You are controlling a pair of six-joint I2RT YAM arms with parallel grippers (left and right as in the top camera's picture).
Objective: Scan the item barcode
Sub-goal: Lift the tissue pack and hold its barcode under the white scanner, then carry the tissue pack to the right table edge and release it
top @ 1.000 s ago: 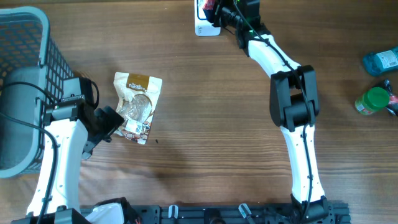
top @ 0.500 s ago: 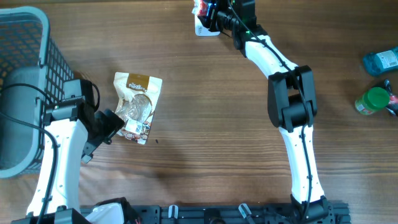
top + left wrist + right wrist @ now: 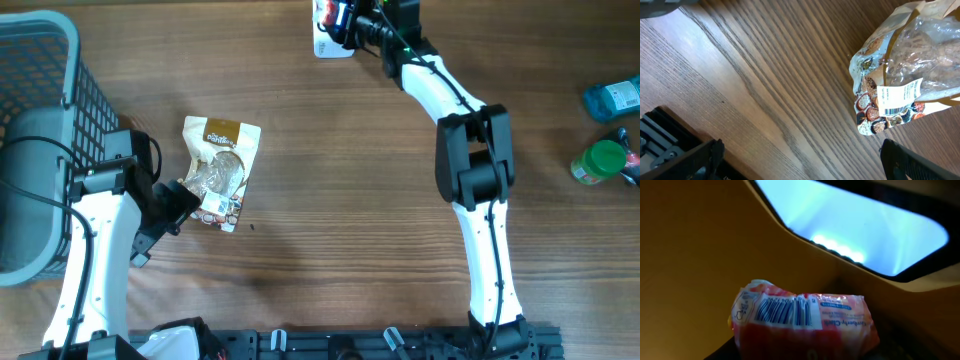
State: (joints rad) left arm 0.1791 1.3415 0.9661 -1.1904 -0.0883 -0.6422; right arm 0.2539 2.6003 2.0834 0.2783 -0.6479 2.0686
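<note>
currently, my right gripper clamping red packet at scanner, my left gripper open beside snack pouch, basket nearby

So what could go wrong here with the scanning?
The red crinkly packet in the right hand is wrinkled, so its barcode may read badly at the scanner's lit window. The open left hand sits close to the brown snack pouch and could nudge it.

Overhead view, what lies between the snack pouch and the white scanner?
Only bare wooden table; nothing sits between the snack pouch and the scanner, seen in the overhead view.
</note>
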